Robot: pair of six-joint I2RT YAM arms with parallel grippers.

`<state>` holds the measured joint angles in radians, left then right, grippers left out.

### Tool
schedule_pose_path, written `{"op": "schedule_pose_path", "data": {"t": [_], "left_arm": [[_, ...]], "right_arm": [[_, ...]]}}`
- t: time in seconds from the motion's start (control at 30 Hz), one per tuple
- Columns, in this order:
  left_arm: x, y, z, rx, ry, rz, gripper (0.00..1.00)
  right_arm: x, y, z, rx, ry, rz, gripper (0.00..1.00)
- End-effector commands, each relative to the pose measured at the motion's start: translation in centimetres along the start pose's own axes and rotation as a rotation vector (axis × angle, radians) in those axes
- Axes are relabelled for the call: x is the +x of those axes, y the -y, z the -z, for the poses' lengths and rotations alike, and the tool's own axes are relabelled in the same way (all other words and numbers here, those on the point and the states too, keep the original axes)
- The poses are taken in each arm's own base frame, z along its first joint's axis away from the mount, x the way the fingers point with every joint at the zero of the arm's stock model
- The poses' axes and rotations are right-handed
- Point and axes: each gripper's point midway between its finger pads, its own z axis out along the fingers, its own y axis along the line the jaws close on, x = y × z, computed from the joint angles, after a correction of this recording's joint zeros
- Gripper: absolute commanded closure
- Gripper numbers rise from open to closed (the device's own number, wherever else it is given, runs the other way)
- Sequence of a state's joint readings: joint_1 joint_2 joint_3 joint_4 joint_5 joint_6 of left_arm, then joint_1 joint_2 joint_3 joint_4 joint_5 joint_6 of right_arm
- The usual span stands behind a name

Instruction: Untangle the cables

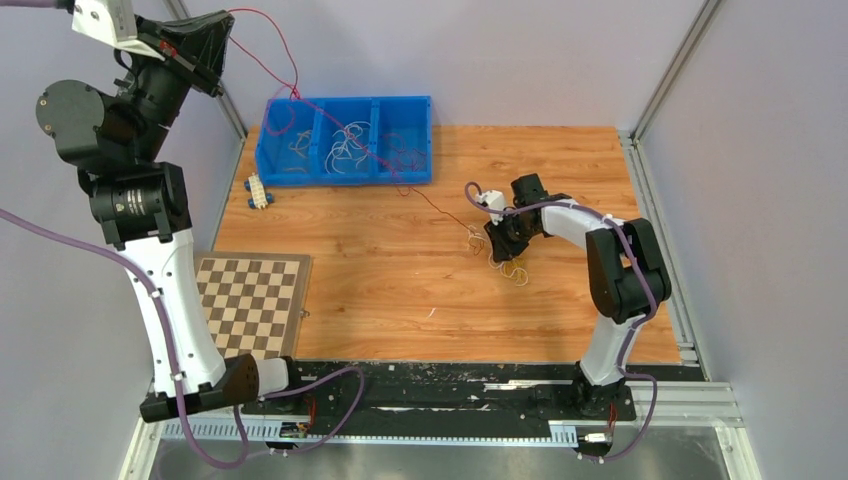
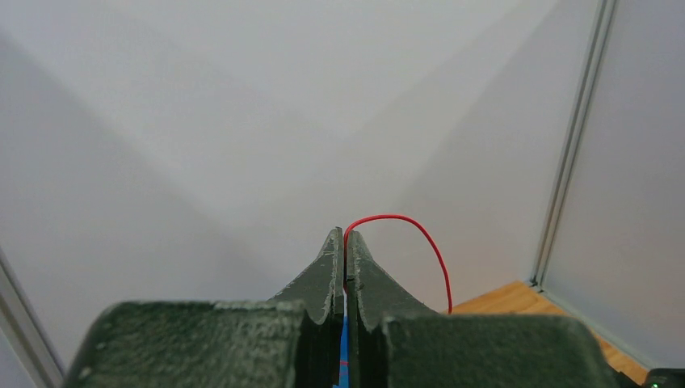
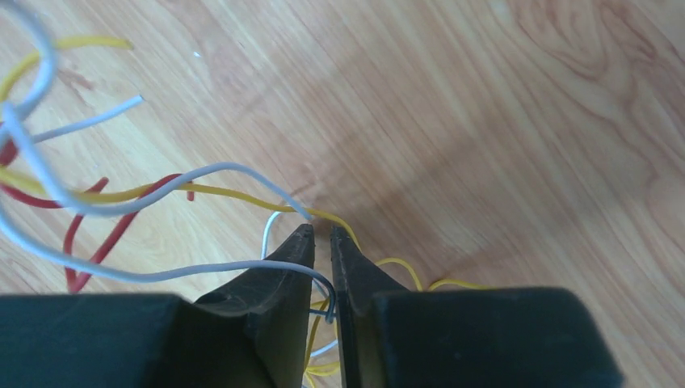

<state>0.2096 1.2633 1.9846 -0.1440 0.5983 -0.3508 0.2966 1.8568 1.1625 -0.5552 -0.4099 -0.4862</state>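
Observation:
My left gripper point(image 1: 222, 42) is raised high at the back left, shut on a thin red cable point(image 1: 287, 58). That cable hangs down across the blue bin point(image 1: 345, 176) and runs over the table to a small tangle of white, yellow and red cables point(image 1: 507, 266). In the left wrist view the red cable point(image 2: 422, 232) arcs out from the closed gripper point(image 2: 346, 234). My right gripper point(image 1: 492, 240) rests low on the tangle. In the right wrist view this gripper point(image 3: 321, 232) is nearly closed, closing on a white cable point(image 3: 242, 264), with yellow point(image 3: 226, 192) and red point(image 3: 113, 234) cables beside it.
The blue bin has three compartments holding sorted cables, at the back of the wooden table. A small white toy car point(image 1: 258, 190) lies in front of its left end. A checkerboard point(image 1: 250, 300) lies at the near left. Grey walls enclose both sides.

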Motion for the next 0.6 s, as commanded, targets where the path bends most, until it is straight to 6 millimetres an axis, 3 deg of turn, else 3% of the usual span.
{"op": "schedule_pose_path", "data": {"t": [0.0,0.1,0.23,0.43,0.47,0.57], "left_arm": [[-2.8,0.1,-0.3,-0.010,0.074,0.006,1.00],[-5.2,-0.8,0.1,-0.068,0.131,-0.020,1.00],[-7.5,-1.7,0.4,-0.102,0.171,-0.020,1.00],[-7.0,-1.9,0.3,-0.097,0.152,0.003,1.00],[-7.2,-2.1,0.4,-0.107,0.159,-0.005,1.00],[-9.1,-3.6,1.0,-0.175,0.216,-0.033,1.00]], "right_arm": [[6.2,1.6,0.4,0.046,-0.201,-0.030,0.84],[8.6,2.7,0.5,0.072,-0.266,-0.035,0.93],[10.9,3.6,0.9,0.073,-0.303,-0.084,0.93],[11.7,4.7,1.4,0.098,-0.319,-0.108,0.95],[12.0,4.9,1.5,0.106,-0.328,-0.105,0.99],[14.0,5.4,1.8,0.120,-0.376,-0.107,1.00]]}}
